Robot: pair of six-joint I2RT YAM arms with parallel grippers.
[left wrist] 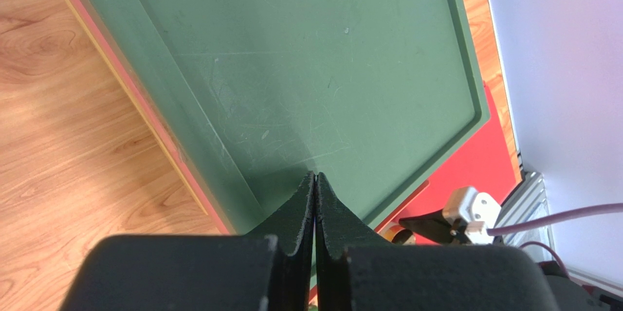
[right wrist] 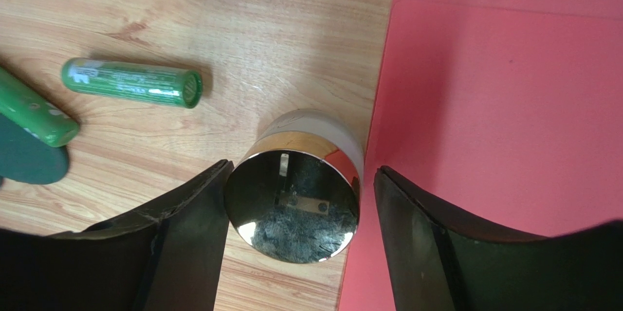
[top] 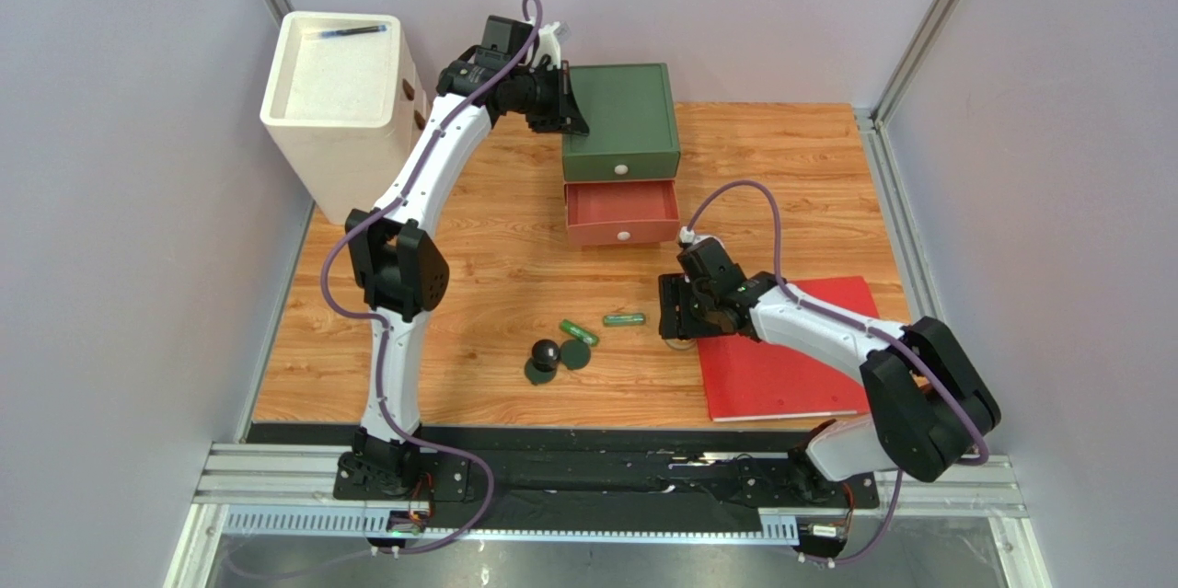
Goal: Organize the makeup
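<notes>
Silvery metal caps the round jar point(right wrist: 296, 209), and the lid is polished enough to mirror the wrist above it. The jar stands upright on the wooden table point(right wrist: 256, 33), its side touching or just beside the edge of the red book point(right wrist: 512, 106). The right gripper point(right wrist: 301, 172) straddles it with its jaws spread wide, one finger just beside the lid and the other a little apart, so nothing is clasped yet.

I judge the jar stiff and smooth-walled, probably slippery (the shiny lid most of all). The better hold is across the pale wall below the lid, squeezed squarely so it does not tip.

A little farther out lie a green tube point(right wrist: 131, 83), a second tube point(right wrist: 33, 117) and a dark green compact point(right wrist: 25, 158), with a black ball point(top: 545, 356) close by.

At the far side, the left gripper point(left wrist: 315, 179) is pinched tight on nothing, poised over the green drawer box point(left wrist: 292, 70), whose red drawer point(top: 622, 213) stands pulled out.
</notes>
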